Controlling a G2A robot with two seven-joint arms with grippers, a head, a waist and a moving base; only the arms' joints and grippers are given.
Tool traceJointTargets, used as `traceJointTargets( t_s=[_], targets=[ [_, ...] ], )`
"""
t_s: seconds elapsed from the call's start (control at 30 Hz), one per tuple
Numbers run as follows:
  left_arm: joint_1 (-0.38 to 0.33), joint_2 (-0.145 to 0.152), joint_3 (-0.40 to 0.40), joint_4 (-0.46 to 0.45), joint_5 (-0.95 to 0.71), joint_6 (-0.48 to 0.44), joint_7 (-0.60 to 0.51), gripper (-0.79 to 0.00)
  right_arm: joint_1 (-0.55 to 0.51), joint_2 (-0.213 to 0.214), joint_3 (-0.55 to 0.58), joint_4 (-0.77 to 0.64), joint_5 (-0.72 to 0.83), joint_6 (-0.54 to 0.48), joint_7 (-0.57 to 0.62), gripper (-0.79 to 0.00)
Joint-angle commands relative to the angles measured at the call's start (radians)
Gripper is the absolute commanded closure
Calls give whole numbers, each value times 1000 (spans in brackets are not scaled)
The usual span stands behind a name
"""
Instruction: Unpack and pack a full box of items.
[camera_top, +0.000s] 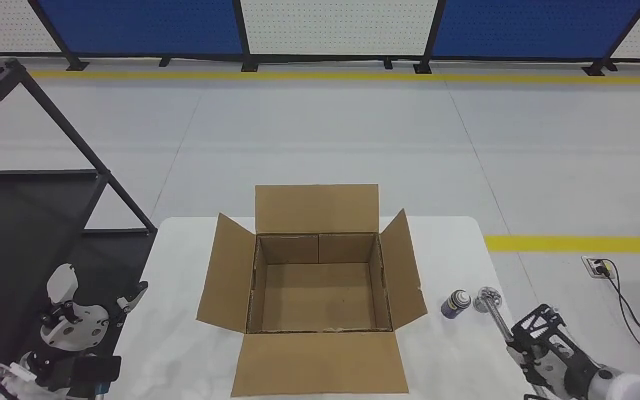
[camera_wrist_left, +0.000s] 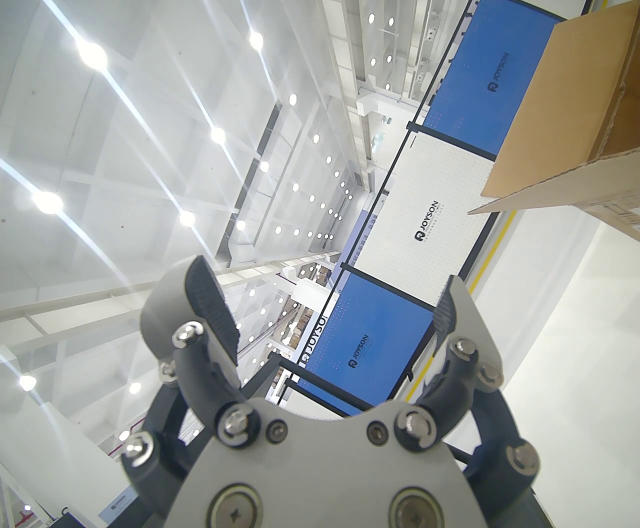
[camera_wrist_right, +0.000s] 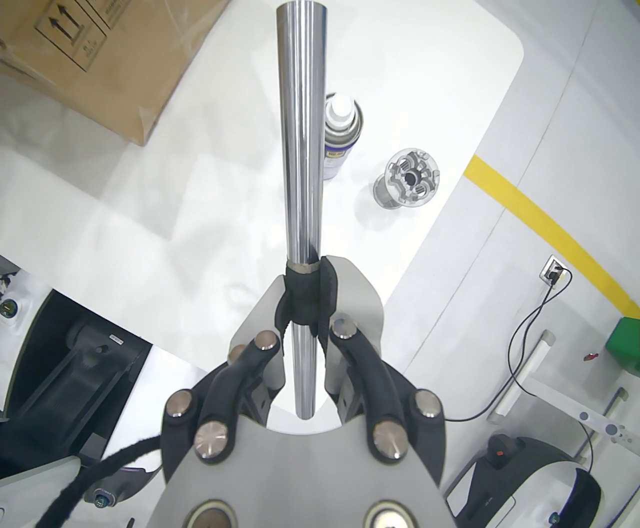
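Right now the cardboard box (camera_top: 318, 365) sits in the middle of the white surface (camera_top: 440, 240) with all four flaps folded out, and nothing shows inside it, so the unpacking looks about finished to me.

A spray can (camera_top: 457, 303) stands upright just right of the box, and a small spool (camera_wrist_right: 407, 180) lies close beside it. My guess is they are parked there so they are easy to reach for repacking.

The right gripper (camera_wrist_right: 307, 285) is at the lower right of the top view, its jaws clenched on a polished metal rod (camera_wrist_right: 300, 125). It grips the rod near its middle, so part of the length sticks out ahead, raised off the surface and aimed toward the can. Holding it that way should let the front end lead, whether it gets laid by the others or goes back in the box.

The left gripper (camera_wrist_left: 325, 295) is low in the lower left of the top view. It is tipped up toward the ceiling with its jaws spread wide, holding nothing.
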Motion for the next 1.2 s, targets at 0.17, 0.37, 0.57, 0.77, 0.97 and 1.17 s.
traceJointTargets(
  t_s=[0.17,0.37,0.57,0.77,0.97,1.17],
  targets=[
    [0,0,0,0,0,0,0,-785,29,10,33,-123,31,-18,54,0],
    [0,0,0,0,0,0,0,-785,31,10,37,-121,32,-12,56,0],
    [0,0,0,0,0,0,0,-785,31,10,37,-121,32,-12,56,0],
    [0,0,0,0,0,0,0,-785,40,11,43,-152,10,-44,2,0],
    [0,0,0,0,0,0,0,-785,177,34,46,-173,-114,-213,-48,0],
    [0,0,0,0,0,0,0,-785,462,66,-134,-173,-226,-332,-64,0]
  ],
)
